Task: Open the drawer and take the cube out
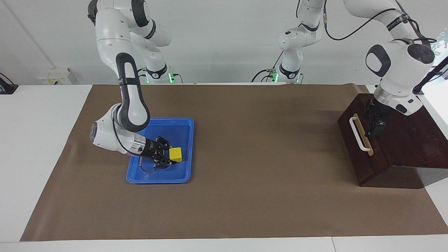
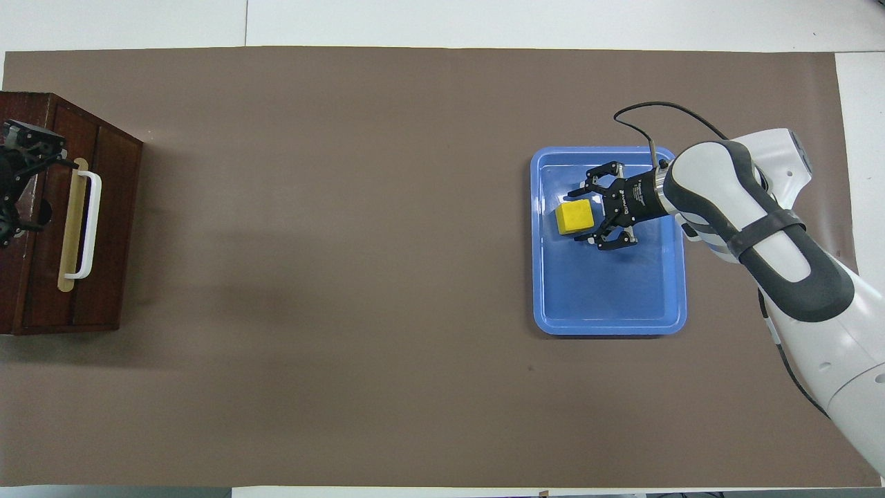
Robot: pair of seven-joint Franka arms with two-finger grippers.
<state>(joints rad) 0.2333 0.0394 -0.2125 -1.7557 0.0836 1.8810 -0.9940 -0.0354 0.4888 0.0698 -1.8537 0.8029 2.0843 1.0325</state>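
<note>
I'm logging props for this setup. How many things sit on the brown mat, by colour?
Yellow: 1, cube
Blue: 1, tray
Dark brown: 1, drawer unit
Total: 3

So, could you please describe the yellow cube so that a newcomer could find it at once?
Start at the blue tray on the brown mat toward the right arm's end of the table. The yellow cube lies inside it, just off the tips of the right gripper. It is the only bright yellow thing, far smaller than the tray.
</note>
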